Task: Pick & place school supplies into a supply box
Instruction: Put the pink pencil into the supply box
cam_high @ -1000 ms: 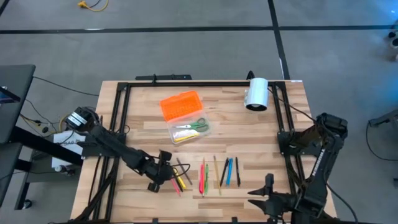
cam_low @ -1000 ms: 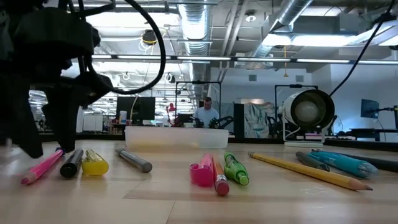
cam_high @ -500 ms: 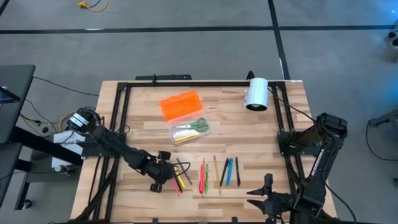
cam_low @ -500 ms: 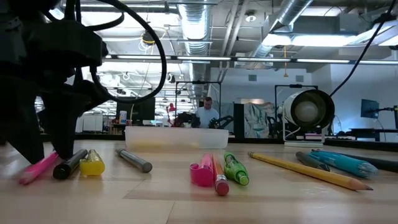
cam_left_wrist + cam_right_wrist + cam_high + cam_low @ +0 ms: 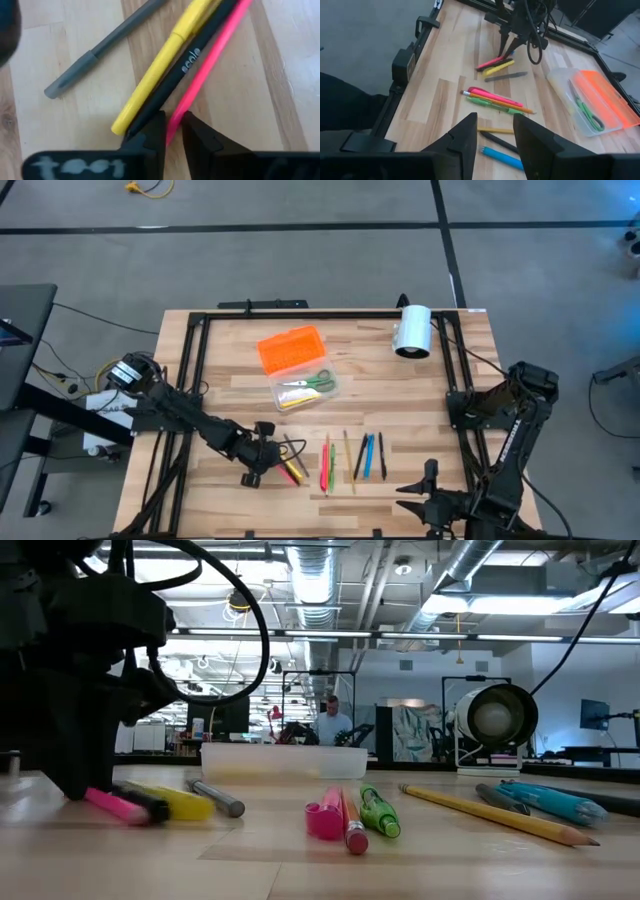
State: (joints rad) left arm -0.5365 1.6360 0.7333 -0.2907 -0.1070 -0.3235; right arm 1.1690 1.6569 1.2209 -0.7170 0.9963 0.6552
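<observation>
L gripper on pink pen

Black pen and yellow pen crowd the pink pen.

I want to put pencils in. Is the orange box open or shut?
Open. The orange lid lies beside the clear base, and green scissors show inside.

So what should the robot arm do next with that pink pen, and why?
Probably lift it straight up. The left gripper has its fingers closed around the end of the pink pen, which lies on the table against the black pen, not yet in the supply box.
</observation>
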